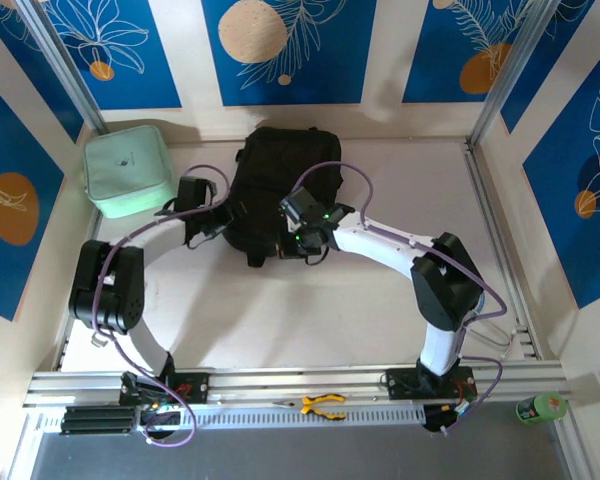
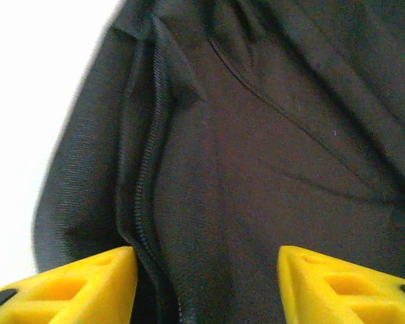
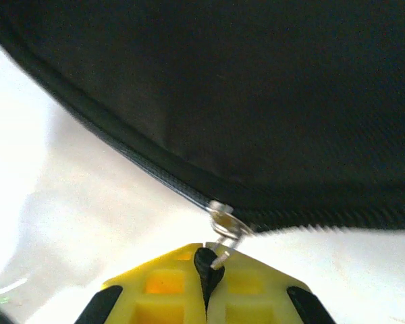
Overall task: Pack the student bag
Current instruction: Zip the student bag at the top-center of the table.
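Jaws of the right gripper (image 3: 206, 262) are pinched fully together on the black tab (image 3: 203, 259) of a zip, with the metal slider (image 3: 223, 226) just beyond the fingertips. The bag (image 3: 256, 88) lies past the slider, its zip (image 3: 121, 145) curving away to the left of the jaws and running off to the right as a toothed edge. Below it is pale table (image 3: 88, 229).

On the left gripper (image 2: 206, 266) the jaws stand wide apart with nothing between them. They hover close over the bag's black cloth, and a second zip line (image 2: 145, 196) runs just inside the left finger (image 2: 88, 280).

From above, the bag (image 1: 280, 170) sits between the two grippers, and a green case (image 1: 128, 168) lies beyond the left one.

This looks like the zip-working step, most likely opening the bag so it can be filled, though which side of the slider is already open is hard to tell. Next, the right arm needs a steady pull along the zip's curve, not across it. The left jaws should close on the cloth to keep the soft bag from dragging along.
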